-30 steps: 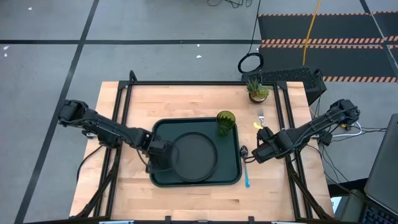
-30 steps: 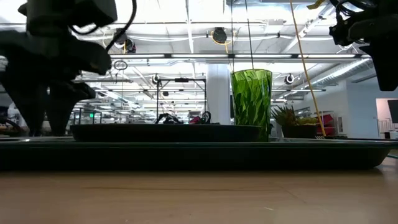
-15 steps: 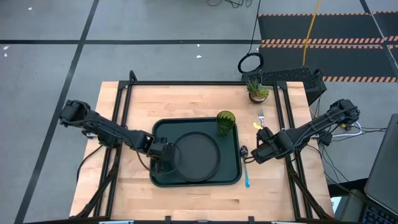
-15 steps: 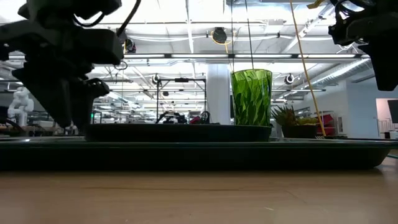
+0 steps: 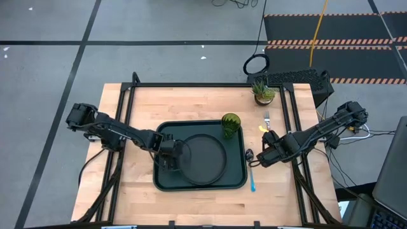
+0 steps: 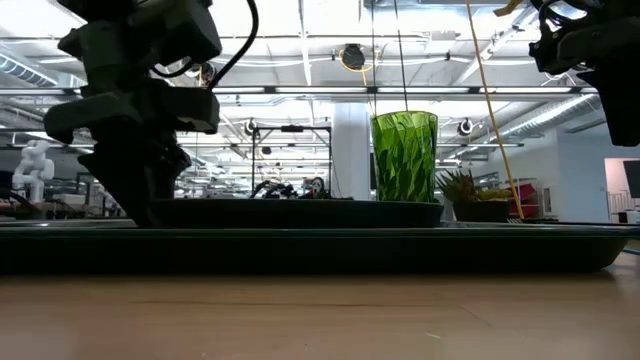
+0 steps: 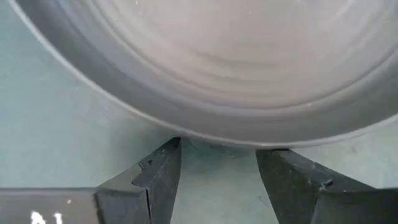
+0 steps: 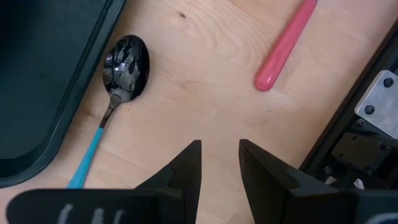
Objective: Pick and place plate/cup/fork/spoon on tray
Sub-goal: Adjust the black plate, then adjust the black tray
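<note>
The dark plate (image 5: 206, 159) lies flat inside the dark green tray (image 5: 166, 130), and the green cup (image 5: 230, 124) stands upright in the tray's far right corner. My left gripper (image 5: 170, 154) is open and low over the tray floor, at the plate's left rim. The spoon (image 5: 251, 168) lies on the table just right of the tray, and the fork (image 5: 266, 119) lies farther back. My right gripper (image 5: 266, 154) is open and empty, raised above the table between the spoon (image 8: 126, 62) and the fork's pink handle (image 8: 286, 46). My left gripper (image 7: 217, 152) comes from the table's left, pointing steeply down, its two open fingertips (image 7: 171, 152) right against the plate's left rim (image 7: 217, 138). The rim spans the gap between them and nothing is pinched. The plate lies flat on the tray floor (image 7: 56, 124).
A small potted plant (image 5: 262, 90) stands at the table's far right, behind the fork. Black frame rails run along the table's left and right sides. Bare wood lies in front of the tray (image 6: 300, 245) and to its left.
My left gripper has gone toward the table's right edge and a little toward the far edge, staying low over the tray. The plate has slid a short way to the right on the tray floor, staying flat. The cup and my right gripper have kept still.
</note>
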### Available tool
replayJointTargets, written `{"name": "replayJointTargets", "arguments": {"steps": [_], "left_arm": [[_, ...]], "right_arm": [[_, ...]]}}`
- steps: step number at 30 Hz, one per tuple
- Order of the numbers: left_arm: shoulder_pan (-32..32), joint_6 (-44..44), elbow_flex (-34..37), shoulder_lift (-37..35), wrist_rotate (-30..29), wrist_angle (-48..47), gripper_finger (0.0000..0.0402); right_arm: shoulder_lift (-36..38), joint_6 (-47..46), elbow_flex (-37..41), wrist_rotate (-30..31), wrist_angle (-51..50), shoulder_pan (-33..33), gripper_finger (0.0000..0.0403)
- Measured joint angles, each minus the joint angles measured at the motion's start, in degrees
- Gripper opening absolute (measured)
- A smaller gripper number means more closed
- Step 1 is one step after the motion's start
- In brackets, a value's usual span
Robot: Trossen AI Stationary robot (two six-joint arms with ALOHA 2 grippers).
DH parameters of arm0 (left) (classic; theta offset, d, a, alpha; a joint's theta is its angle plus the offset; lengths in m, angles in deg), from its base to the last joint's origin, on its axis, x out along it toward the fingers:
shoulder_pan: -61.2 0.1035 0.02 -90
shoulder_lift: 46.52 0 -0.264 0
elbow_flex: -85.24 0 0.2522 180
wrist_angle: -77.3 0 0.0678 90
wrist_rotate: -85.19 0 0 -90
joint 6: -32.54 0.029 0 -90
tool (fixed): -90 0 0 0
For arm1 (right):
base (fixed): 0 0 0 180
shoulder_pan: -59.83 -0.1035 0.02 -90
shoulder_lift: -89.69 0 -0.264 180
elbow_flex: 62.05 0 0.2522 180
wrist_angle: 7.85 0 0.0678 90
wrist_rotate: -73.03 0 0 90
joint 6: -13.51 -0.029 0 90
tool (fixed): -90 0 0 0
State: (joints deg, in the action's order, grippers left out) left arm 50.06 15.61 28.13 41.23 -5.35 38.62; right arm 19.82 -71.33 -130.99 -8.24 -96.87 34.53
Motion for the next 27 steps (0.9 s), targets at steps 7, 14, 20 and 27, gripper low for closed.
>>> {"name": "replayJointTargets", "arguments": {"steps": [7, 14, 20, 27], "left_arm": [[1.01, 2.49, 0.00, 0.02, -0.08, -2.46, 0.0209], [1.01, 5.36, 0.00, 0.02, -5.73, -11.08, 0.0209], [1.01, 6.25, -0.07, -0.05, -8.00, -15.29, 0.0209], [3.35, 9.16, -0.04, -0.05, -8.36, -14.51, 0.0209]], "right_arm": [[0.00, -1.29, 0.00, -1.52, 0.98, 0.00, 0.0100], [0.00, -6.33, 0.10, 4.76, -3.63, 0.56, 0.0100], [0.00, -7.08, 3.07, 4.48, -4.98, 1.58, 0.0100], [0.00, -7.08, 4.39, 3.02, -4.95, 1.68, 0.0100]]}}
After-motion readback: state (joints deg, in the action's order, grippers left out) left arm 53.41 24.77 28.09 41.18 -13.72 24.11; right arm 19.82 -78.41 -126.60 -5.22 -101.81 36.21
